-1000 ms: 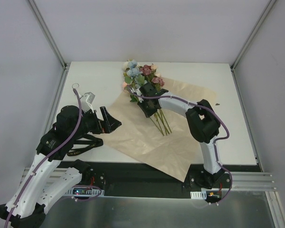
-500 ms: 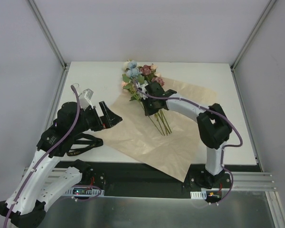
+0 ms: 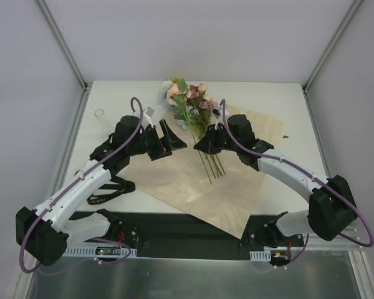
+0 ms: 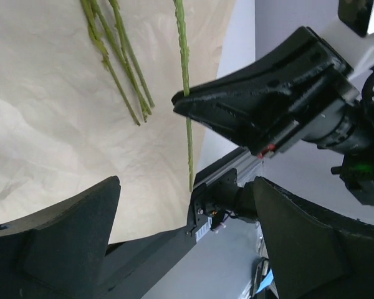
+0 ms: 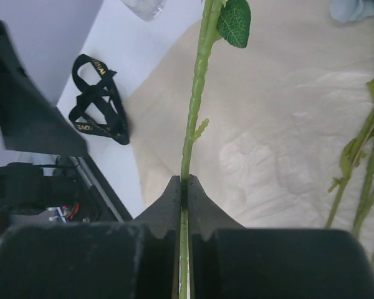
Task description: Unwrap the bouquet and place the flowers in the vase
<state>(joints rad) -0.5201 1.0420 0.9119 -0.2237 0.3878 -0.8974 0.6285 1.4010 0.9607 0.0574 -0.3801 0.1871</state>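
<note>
The large sheet of crumpled peach-tan wrapping paper point(image 3: 193, 187) lies spread open on the white tabletop point(image 3: 124, 93). That loose sheet is my first worry: an arm dragging across it could slide the whole sheet and carry off the stems resting on it. The bunch of pastel artificial flowers on thin green stems point(image 3: 188, 99) lies across the paper, heads toward the far side.

My right gripper point(image 5: 184, 180) is pressed tight on one long green flower stem point(image 5: 196, 93), pinching it near its middle. I judge the head end could droop or swing and snag its neighbours as it lifts. My left gripper point(image 4: 187, 182) hangs spread and empty just beside it, and a mistimed handover there could drop the stem.

The small clear glass vase point(image 3: 100, 116) stands well apart at the far left. It looks light and narrow-necked, so a stem this long could tip it.

The black ribbon point(image 5: 87, 128) near the left arm carries gold lettering, too small for me to read.
</note>
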